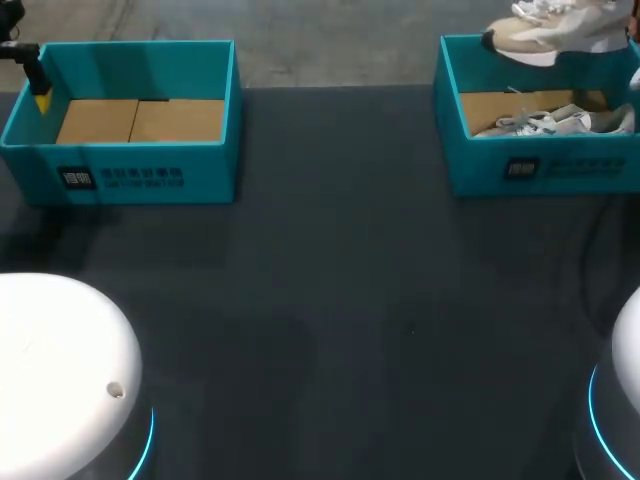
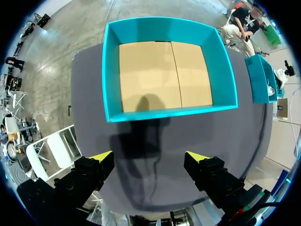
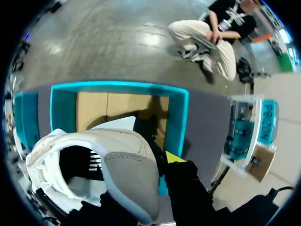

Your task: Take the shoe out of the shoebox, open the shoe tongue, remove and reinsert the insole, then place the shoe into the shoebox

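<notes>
Right tool (image 3: 162, 164) is closed on a beige-and-white shoe (image 1: 545, 35), which it holds in the air above the far rim of the right shoebox (image 1: 540, 165) at the far right corner of the surface (image 1: 350, 300). A second shoe (image 1: 560, 122), white, lies inside that box. Left tool (image 2: 149, 156), fingers spread wide apart, hangs at the surface's left edge, just beside the left shoebox (image 1: 140, 165), whose cardboard floor shows.

A beige and white shoe (image 1: 545, 35) hangs in the air above the far rim of the open teal shoebox (image 1: 580, 165) at the far right corner of the table (image 1: 330, 300). A second white shoe (image 1: 560, 122) lies inside the shoebox on its cardboard floor. A matching teal box (image 1: 215, 165), also open, stands at the far left corner.
</notes>
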Robot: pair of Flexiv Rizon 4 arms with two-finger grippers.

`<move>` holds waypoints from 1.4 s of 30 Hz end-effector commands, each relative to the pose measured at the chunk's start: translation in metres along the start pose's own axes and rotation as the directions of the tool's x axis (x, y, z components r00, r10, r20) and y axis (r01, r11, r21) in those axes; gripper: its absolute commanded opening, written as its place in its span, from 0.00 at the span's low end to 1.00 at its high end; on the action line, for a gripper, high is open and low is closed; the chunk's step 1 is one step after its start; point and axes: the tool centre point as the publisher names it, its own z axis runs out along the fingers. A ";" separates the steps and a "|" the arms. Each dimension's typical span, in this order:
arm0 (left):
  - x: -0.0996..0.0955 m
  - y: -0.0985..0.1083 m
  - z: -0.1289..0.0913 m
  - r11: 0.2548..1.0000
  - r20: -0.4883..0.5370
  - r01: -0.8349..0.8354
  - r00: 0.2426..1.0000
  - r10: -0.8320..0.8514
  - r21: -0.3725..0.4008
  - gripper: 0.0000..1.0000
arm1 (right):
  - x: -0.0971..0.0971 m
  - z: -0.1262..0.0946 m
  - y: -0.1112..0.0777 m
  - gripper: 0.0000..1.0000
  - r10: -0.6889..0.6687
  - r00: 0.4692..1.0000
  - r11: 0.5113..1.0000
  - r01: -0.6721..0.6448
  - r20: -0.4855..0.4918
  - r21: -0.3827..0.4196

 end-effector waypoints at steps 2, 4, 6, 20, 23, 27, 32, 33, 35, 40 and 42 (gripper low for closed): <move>0.000 0.001 -0.001 1.000 0.003 0.001 1.000 -0.001 -0.002 1.00 | -0.007 -0.001 0.004 0.00 0.142 0.989 0.989 -0.140 -0.033 0.047; 0.000 0.001 -0.001 1.000 0.003 0.001 1.000 -0.001 -0.002 1.00 | -0.006 -0.001 0.001 0.00 0.164 0.986 0.985 -0.163 -0.025 0.051; 0.000 0.001 -0.001 1.000 0.003 0.001 1.000 -0.001 -0.002 1.00 | -0.005 -0.001 -0.001 0.00 0.175 0.984 0.983 -0.174 -0.023 0.053; 0.000 0.001 -0.001 1.000 0.003 0.001 1.000 -0.001 -0.002 1.00 | -0.004 0.000 -0.006 0.00 0.202 0.979 0.977 -0.203 0.027 0.070; 0.000 0.001 -0.001 1.000 0.003 0.001 1.000 -0.001 -0.002 1.00 | -0.004 0.000 -0.006 0.00 0.202 0.979 0.977 -0.203 0.027 0.070; 0.000 0.001 -0.001 1.000 0.003 0.001 1.000 -0.001 -0.002 1.00 | -0.003 0.001 -0.007 0.00 0.204 0.979 0.977 -0.204 0.018 0.062; 0.000 0.001 -0.001 1.000 0.003 0.001 1.000 -0.001 -0.002 1.00 | 0.000 0.009 -0.013 0.00 0.271 0.963 0.962 -0.271 0.020 0.042; 0.000 0.001 -0.001 1.000 0.003 0.001 1.000 -0.001 -0.002 1.00 | 0.000 0.010 -0.014 0.00 0.278 0.960 0.960 -0.279 0.020 0.035; 0.000 0.001 -0.001 1.000 0.003 0.001 1.000 -0.001 -0.002 1.00 | 0.000 0.012 -0.017 0.00 0.310 0.951 0.951 -0.310 0.021 0.015; 0.000 0.001 -0.001 1.000 0.003 0.001 1.000 -0.001 -0.002 1.00 | 0.002 0.018 -0.021 0.00 0.347 0.938 0.937 -0.347 0.003 -0.035; 0.000 0.001 -0.001 1.000 0.003 0.001 1.000 -0.001 -0.002 1.00 | 0.002 0.020 -0.022 0.00 0.360 0.933 0.932 -0.359 0.005 -0.056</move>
